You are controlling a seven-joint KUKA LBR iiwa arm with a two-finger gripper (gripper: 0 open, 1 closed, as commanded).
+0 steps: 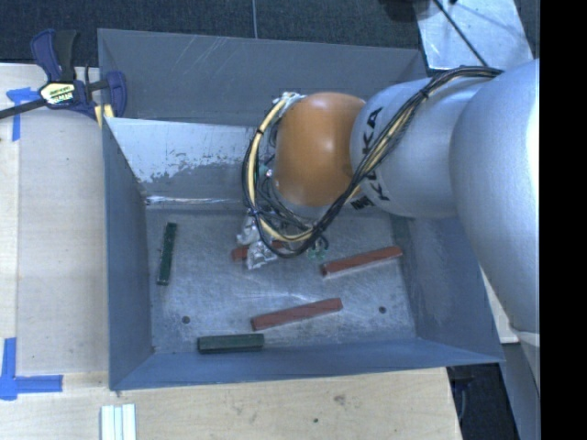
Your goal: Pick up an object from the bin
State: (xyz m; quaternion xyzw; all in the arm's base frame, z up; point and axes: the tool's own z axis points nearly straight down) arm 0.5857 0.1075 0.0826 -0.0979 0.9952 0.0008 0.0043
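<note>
My gripper (256,245) is low in the middle of the bin, mostly covered by the arm's orange dome and cables. A small red-brown piece (239,255) shows at its left edge, touching or just under it; whether it is held I cannot tell. A red-brown stick (361,261) lies just right of the gripper, tilted up to the right. A second red-brown stick (296,314) lies below the gripper on the bin floor.
A dark green stick (166,253) lies upright near the left wall. A dark green block (230,343) rests against the front wall. The arm fills the bin's right and back side.
</note>
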